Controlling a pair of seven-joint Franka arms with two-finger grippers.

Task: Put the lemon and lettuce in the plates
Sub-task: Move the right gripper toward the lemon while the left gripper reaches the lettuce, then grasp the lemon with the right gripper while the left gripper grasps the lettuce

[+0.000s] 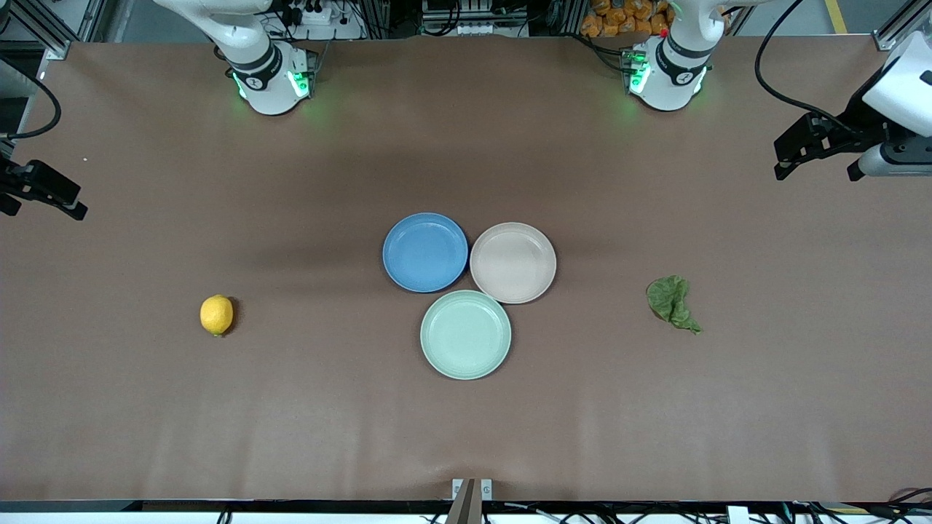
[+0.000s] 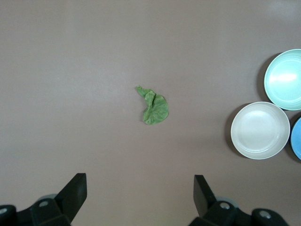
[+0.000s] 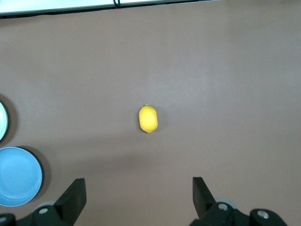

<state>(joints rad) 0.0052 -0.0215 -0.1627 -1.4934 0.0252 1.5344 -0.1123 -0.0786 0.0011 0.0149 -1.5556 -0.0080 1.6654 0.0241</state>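
The yellow lemon [image 1: 216,314] lies on the table toward the right arm's end; it also shows in the right wrist view [image 3: 148,118]. The green lettuce [image 1: 671,301] lies toward the left arm's end and shows in the left wrist view [image 2: 154,106]. The blue plate [image 1: 425,252] and the beige-pink plate [image 1: 513,262] sit side by side at mid-table, both empty. My left gripper [image 1: 817,161] [image 2: 140,181] is open and empty, high over the left arm's end of the table. My right gripper [image 1: 44,191] [image 3: 139,184] is open and empty, high over the right arm's end.
A pale mint-green plate [image 1: 465,334] sits touching the two other plates, nearer to the front camera, and is empty. The brown table [image 1: 291,407] is bare around the lemon and the lettuce.
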